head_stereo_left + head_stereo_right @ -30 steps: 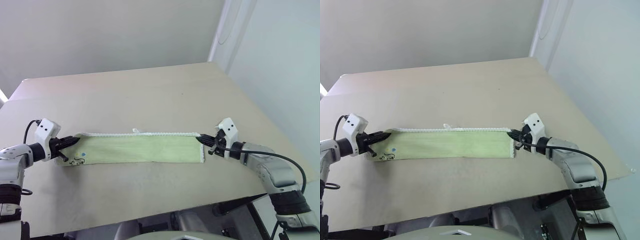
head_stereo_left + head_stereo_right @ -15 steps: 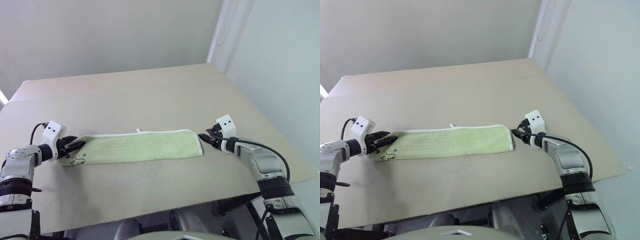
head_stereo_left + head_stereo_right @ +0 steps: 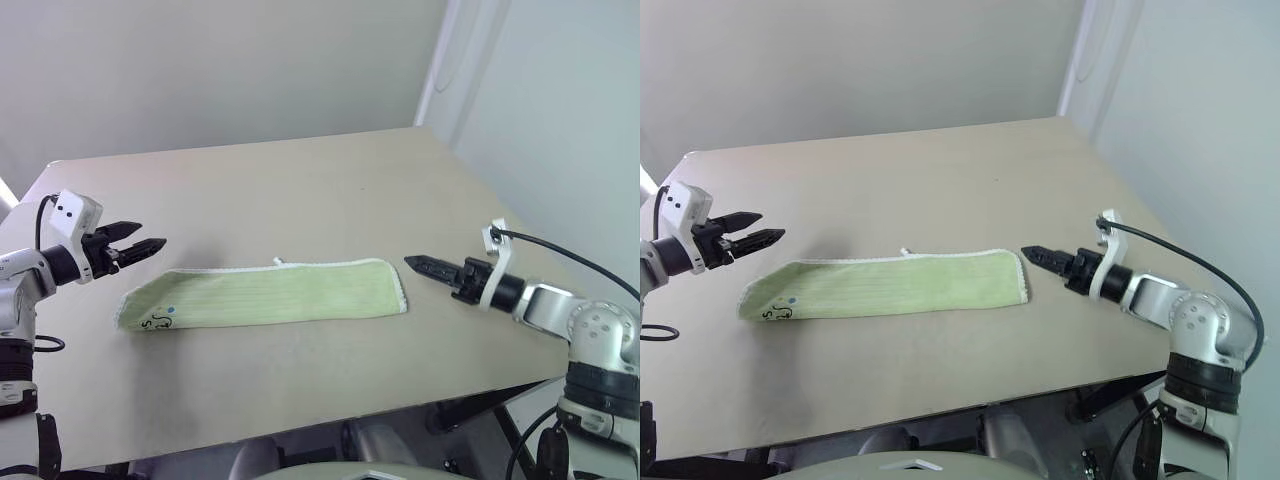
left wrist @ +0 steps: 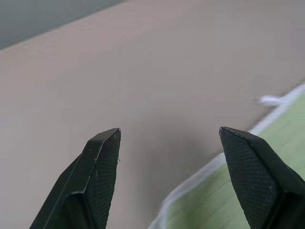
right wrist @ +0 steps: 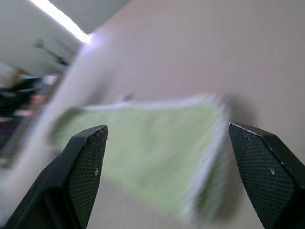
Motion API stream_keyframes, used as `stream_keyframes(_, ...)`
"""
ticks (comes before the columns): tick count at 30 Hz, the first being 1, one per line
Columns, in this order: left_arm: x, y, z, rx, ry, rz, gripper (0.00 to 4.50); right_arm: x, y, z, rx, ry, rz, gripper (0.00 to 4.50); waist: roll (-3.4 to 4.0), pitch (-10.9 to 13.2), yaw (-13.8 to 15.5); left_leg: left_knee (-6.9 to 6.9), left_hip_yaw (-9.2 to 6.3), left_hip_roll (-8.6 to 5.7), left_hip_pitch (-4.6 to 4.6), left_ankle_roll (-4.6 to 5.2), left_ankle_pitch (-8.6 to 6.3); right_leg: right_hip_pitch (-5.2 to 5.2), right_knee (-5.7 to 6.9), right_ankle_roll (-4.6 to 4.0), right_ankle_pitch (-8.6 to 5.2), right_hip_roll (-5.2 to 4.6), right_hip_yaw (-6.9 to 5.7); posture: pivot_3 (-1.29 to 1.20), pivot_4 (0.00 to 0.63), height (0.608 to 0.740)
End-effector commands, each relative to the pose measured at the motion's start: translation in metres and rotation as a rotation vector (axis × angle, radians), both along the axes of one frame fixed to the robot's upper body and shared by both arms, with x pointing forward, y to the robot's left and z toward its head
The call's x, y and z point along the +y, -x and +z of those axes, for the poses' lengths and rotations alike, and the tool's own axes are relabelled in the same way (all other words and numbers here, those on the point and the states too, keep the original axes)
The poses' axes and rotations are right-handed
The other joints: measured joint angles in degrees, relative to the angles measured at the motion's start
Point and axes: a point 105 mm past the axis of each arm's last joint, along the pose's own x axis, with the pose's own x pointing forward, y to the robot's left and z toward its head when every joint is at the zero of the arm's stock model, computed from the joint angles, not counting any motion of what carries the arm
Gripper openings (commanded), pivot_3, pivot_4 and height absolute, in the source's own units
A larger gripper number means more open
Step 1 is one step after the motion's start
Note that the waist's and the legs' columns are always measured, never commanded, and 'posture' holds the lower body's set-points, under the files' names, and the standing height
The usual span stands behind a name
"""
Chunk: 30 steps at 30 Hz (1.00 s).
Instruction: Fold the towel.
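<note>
The pale lime-green towel [image 3: 265, 295] lies flat and lengthwise on the table, white stitched edging along its far side and a dark scribble mark [image 3: 155, 322] near its left end. My left gripper [image 3: 150, 236] hovers open above and just beyond that left end, holding nothing. In the left wrist view its fingertips [image 4: 109, 143] stand wide apart over the towel's edge [image 4: 209, 195]. My right gripper [image 3: 415, 265] points at the towel's right end from a short gap away. In the right wrist view its fingers [image 5: 90, 148] are spread wide, with the towel [image 5: 143, 138] ahead between them.
The beige table [image 3: 300, 190] stretches far behind the towel. Its front edge runs close below the towel, and its right edge [image 3: 560, 300] lies near a white wall. A small white loop [image 3: 280, 262] sticks out of the towel's far edge.
Both grippers opened and let go of the towel's ends. The left one rose off the table; the right one rolled and drew back. The towel went from stretched to lying slack.
</note>
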Motion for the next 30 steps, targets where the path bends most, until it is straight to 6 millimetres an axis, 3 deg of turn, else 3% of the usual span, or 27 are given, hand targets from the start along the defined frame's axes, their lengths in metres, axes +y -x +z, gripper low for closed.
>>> stream_keyframes(1, -0.020, 0.017, -0.010, 0.059, -0.092, -0.145, 3.48, 0.013, 0.025, 0.001, 0.046, -0.122, 0.081, 4.20, 0.06, 0.0, -0.2, 0.00, 0.00, 0.01, -0.01, 0.00, 0.00, -0.02, 0.01, -0.01, 0.00, 0.02, 0.00, 0.00, 0.000, 0.712)
stream_keyframes(3, -0.030, 0.028, -0.021, 0.110, -0.091, -0.217, 3.48, 0.019, 0.033, -0.009, 0.102, -0.178, 0.084, 4.20, 0.18, 0.0, -0.3, -0.04, 0.00, 0.03, 0.04, 0.00, 0.00, 0.00, 0.02, -0.09, -0.05, 0.03, 0.01, 0.00, 0.000, 0.712)
stream_keyframes(11, -0.074, 0.045, -0.003, 0.119, 0.005, -0.434, 3.48, 0.028, 0.036, -0.033, 0.256, -0.215, -0.015, 4.20, 0.20, 0.1, -1.7, -0.04, -0.05, 0.05, -0.10, -0.01, -0.01, -0.05, -0.12, -0.08, -0.04, 0.03, 0.02, 0.00, 0.000, 0.712)
stream_keyframes(18, -0.082, 0.048, -0.009, 0.127, -0.005, -0.467, 3.48, 0.025, 0.020, -0.055, 0.354, -0.126, -0.145, 4.20, 0.23, 0.2, -3.2, -0.35, -0.02, 0.05, -0.05, 0.00, -0.01, -0.10, -0.26, -0.08, -0.05, 0.11, 0.13, 0.00, 0.000, 0.712)
stream_keyframes(30, -0.096, 0.041, -0.026, 0.106, 0.010, -0.455, 3.48, 0.049, -0.013, -0.056, 0.364, -0.111, -0.176, 4.20, 0.21, 0.1, -3.2, -0.35, -0.04, 0.11, -0.02, 0.00, 0.00, -0.06, -0.68, -0.05, -0.03, 0.27, 0.29, 0.00, 0.000, 0.712)
